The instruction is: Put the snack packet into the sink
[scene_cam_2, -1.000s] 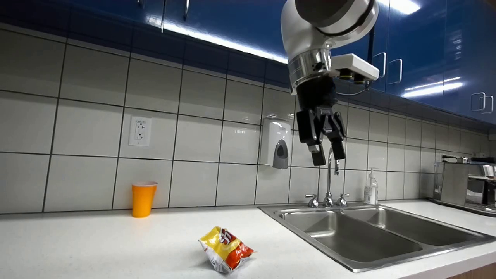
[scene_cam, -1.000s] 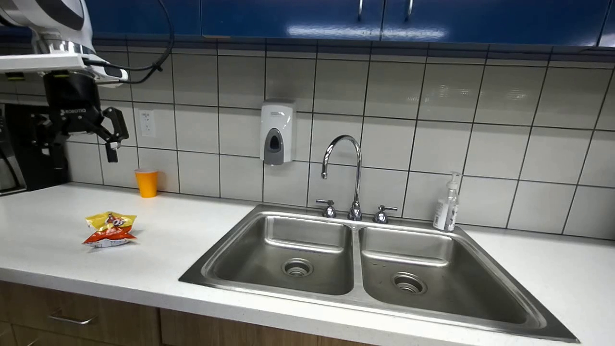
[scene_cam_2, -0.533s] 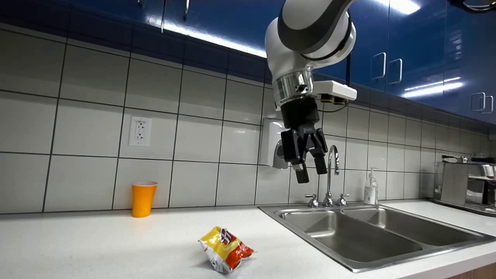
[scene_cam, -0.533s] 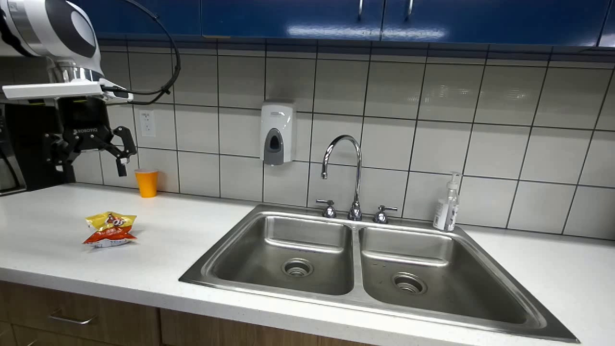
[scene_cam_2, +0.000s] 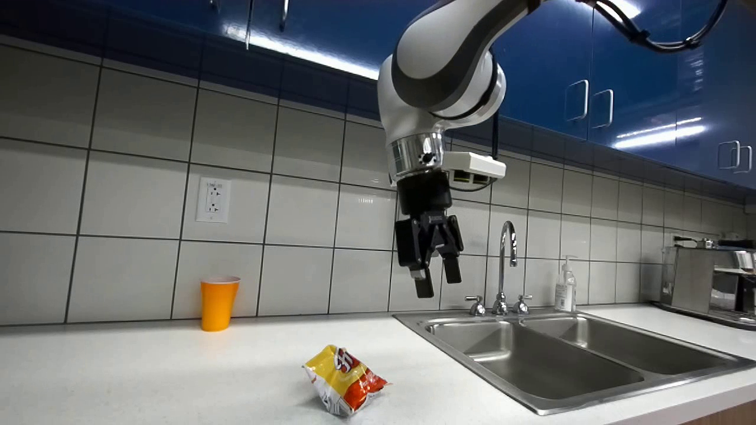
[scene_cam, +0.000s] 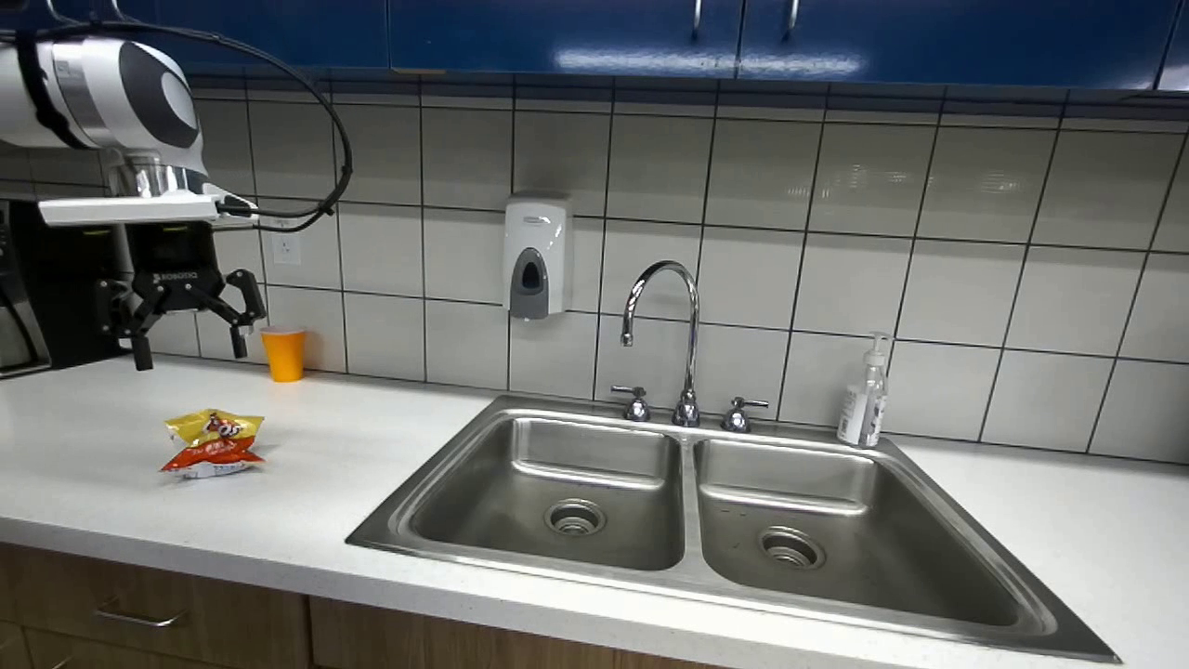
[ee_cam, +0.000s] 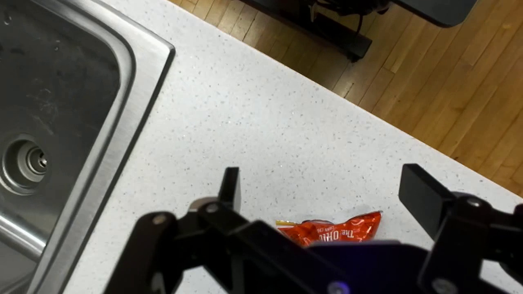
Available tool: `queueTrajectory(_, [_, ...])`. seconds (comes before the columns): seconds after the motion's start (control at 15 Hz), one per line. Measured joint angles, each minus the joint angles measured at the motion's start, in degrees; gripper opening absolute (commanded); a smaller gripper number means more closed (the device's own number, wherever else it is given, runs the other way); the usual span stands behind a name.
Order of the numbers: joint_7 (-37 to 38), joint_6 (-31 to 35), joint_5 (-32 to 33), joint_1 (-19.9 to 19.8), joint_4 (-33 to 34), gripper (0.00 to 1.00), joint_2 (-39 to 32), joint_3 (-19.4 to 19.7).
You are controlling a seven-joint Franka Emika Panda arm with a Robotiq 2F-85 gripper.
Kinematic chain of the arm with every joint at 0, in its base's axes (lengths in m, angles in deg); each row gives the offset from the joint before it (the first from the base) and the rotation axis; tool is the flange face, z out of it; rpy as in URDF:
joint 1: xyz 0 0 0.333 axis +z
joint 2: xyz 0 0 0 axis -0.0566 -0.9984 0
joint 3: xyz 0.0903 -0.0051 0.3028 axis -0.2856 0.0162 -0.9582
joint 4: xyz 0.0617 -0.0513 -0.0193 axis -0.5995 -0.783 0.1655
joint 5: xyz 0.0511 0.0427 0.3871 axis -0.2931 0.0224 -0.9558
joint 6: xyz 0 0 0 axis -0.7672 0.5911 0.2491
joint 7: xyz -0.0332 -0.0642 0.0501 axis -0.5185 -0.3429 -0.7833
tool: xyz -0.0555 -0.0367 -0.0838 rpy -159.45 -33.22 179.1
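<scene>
The snack packet (scene_cam: 214,444), red with yellow and white, lies on the white counter and also shows in an exterior view (scene_cam_2: 344,381). In the wrist view its red part (ee_cam: 333,230) shows, the rest hidden behind the gripper body. The stainless double-basin sink (scene_cam: 689,502) is apart from the packet; its rim is at the left of the wrist view (ee_cam: 139,69). My gripper (scene_cam: 190,350) is open and empty, pointing down above the counter, higher than the packet. It also shows in an exterior view (scene_cam_2: 438,280). In the wrist view the fingers (ee_cam: 325,183) are wide apart, touching nothing.
An orange cup (scene_cam: 283,355) stands by the tiled wall behind the packet. A chrome faucet (scene_cam: 692,344) and a pump bottle (scene_cam: 864,404) stand at the sink's back edge. A soap dispenser (scene_cam: 537,257) hangs on the wall. Blue cabinets (scene_cam: 557,37) are overhead.
My gripper has moved down toward the counter and nearer the packet, shifting left in an exterior view. It stays open. The packet, cup and sink have not moved.
</scene>
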State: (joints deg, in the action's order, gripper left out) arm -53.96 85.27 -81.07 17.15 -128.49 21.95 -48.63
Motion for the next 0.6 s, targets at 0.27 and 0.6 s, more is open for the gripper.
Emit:
queueTrajectory(0.27, [-1.36,1.73,0.03,0.31,2.09,1.00,-4.28,-0.25])
queueTrajectory(0.6, [-2.61,3.07,0.04,1.10,4.86,1.00,-9.31,-0.40])
